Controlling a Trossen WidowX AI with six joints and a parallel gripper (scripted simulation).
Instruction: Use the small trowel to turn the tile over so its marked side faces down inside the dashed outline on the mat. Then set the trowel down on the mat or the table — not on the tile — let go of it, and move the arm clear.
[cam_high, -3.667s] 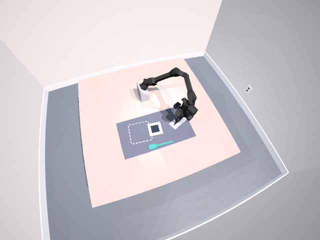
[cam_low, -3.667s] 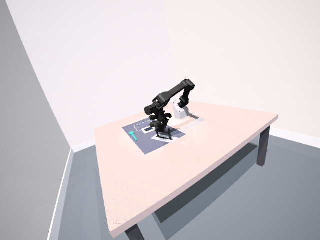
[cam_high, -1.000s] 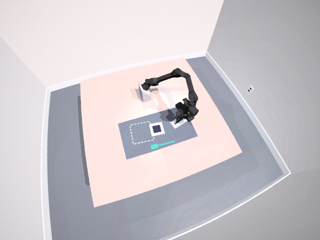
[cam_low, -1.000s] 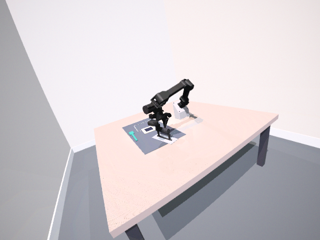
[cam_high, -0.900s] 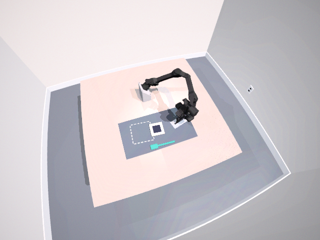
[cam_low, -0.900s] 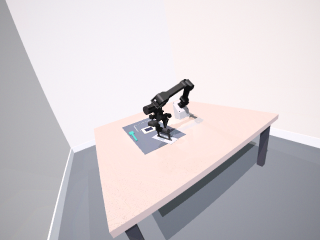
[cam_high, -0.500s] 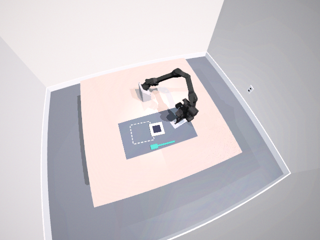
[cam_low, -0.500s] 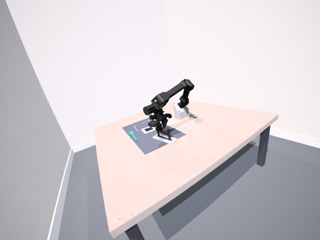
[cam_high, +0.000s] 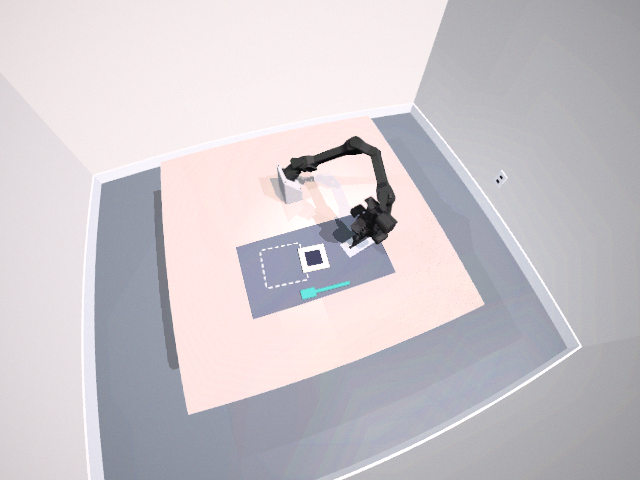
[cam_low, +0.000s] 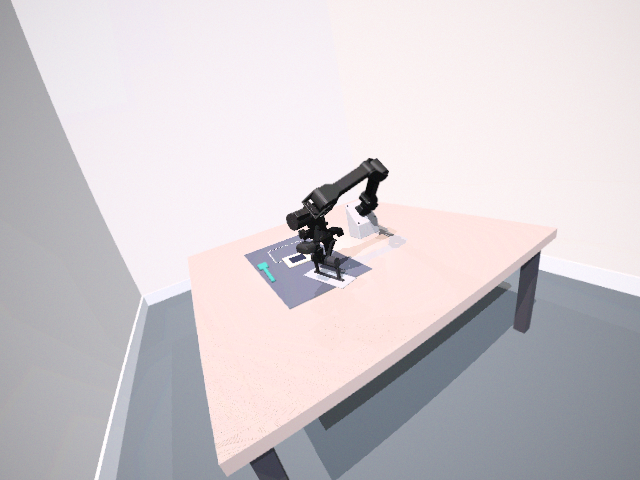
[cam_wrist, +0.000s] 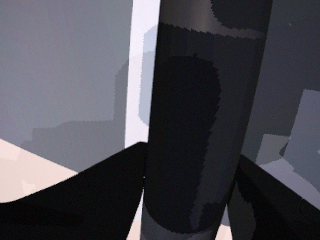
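Note:
The trowel (cam_high: 351, 251) (cam_low: 348, 283) has a flat whitish plate lying at the right part of the mat and a thick dark bar handle above it. My gripper (cam_low: 326, 259) (cam_wrist: 188, 158) is shut on the dark handle, one finger on each side. In the top view the arm hides most of the handle. The tile (cam_high: 304, 262) (cam_low: 289, 262) has a white border and a dark square mark, facing up. It lies flat at the right edge of the dashed outline (cam_high: 262, 253), mostly outside it, left of the trowel.
A teal spatula-shaped tool (cam_high: 308, 293) (cam_low: 263, 266) lies flat on the dark mat (cam_high: 248, 289) (cam_low: 292, 297) near its edge farthest from the arm base. The white arm base (cam_high: 292, 193) (cam_low: 361, 225) stands on the pinkish table (cam_high: 232, 356) (cam_low: 289, 361).

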